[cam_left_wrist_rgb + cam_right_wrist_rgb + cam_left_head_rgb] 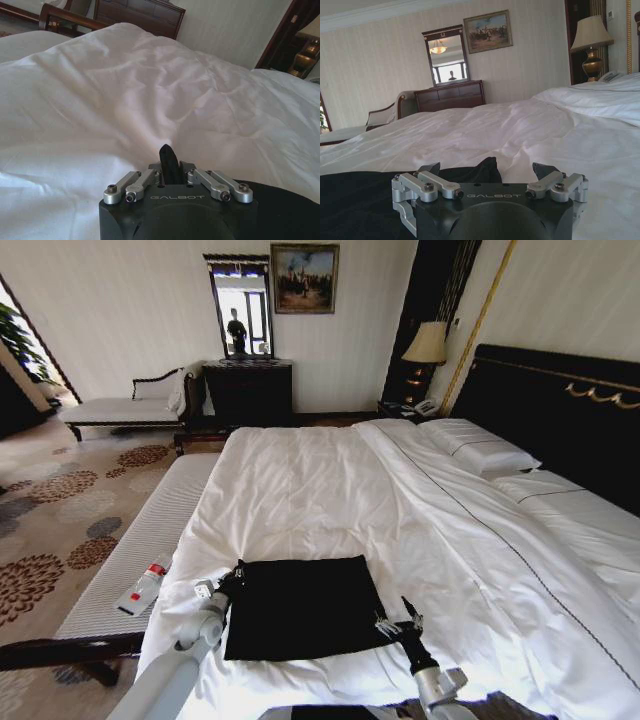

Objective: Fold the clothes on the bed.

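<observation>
Large bed with white duvet (330, 490) stands in a carpeted room with a dark dresser (248, 392). Black cotton T-shirt (305, 605) lies flat, folded square, at its near edge. Left claw (234, 578) pinches its left corner; right claw (400, 623) spread at its right corner.

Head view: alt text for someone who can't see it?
A black T-shirt, folded into a rough square, lies on the near end of a large white bed, with the left claw at its left edge and the right claw at its right edge. A white-cushioned bench runs alongside the bed's left.
</observation>
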`<state>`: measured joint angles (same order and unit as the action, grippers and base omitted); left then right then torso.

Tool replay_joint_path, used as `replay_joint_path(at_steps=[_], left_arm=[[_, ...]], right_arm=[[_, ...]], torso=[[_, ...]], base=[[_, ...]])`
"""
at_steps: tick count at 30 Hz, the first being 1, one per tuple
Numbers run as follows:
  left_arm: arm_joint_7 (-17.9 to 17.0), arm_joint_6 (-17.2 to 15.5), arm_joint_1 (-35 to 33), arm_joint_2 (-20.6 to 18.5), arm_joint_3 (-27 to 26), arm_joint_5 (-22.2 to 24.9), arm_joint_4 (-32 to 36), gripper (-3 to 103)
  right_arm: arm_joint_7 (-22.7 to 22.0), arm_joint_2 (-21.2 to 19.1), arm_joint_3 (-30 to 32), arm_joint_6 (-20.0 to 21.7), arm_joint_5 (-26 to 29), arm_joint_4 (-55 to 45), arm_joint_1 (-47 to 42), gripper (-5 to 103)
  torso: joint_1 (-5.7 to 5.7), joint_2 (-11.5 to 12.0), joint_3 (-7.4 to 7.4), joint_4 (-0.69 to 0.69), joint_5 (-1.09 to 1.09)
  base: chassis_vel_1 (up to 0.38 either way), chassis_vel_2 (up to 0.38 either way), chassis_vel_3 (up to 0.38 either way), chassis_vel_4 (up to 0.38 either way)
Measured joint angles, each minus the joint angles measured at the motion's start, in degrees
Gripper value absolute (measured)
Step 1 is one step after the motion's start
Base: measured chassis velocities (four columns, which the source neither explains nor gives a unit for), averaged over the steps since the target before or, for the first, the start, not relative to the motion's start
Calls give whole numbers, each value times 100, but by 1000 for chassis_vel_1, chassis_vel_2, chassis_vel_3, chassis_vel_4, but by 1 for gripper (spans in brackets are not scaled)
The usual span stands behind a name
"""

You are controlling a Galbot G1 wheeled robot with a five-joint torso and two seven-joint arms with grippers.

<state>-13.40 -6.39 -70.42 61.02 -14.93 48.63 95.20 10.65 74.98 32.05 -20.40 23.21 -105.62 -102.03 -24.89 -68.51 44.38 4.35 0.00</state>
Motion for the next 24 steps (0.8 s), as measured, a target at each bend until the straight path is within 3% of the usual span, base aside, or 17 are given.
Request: replay_joint_path(at_steps=[3,6,8,9,12,14,15,20,24], left_arm=[[-4,-10,14,0,19,-2,20,29],[-8,-12,47,2,36,-27,23,45],[-9,-9,53,2,38,-33,23,45],[-10,0,56,1,39,-48,37,57],[-8,10,52,-10,43,-91,73,62],[-3,18,34,-20,58,-139,121,71],[-2,18,32,-20,65,-153,126,71],[3,19,34,-12,98,-185,127,48],[9,19,33,12,118,-233,127,38]], right_arm=[[1,-2,7,-3,-1,-1,-4,100],[2,-12,9,-5,2,-9,0,100],[2,-15,9,-5,4,-11,1,100],[2,-19,9,-5,6,-13,1,100],[3,-23,9,-5,7,-13,1,100],[4,-26,5,-6,8,-13,4,100],[4,-26,1,-6,10,-13,8,100],[4,-37,-6,-6,24,-19,20,100],[4,-79,13,-6,55,-24,7,100]], torso=[[0,0,0,0,0],[0,0,0,0,0],[0,0,0,0,0],[0,0,0,0,0],[0,0,0,0,0],[0,0,0,0,0],[0,0,0,0,0],[0,0,0,0,0],[0,0,0,0,0]], base=[[0,0,0,0],[0,0,0,0],[0,0,0,0],[0,0,0,0],[0,0,0,0],[0,0,0,0],[0,0,0,0],[0,0,0,0],[0,0,0,0]])
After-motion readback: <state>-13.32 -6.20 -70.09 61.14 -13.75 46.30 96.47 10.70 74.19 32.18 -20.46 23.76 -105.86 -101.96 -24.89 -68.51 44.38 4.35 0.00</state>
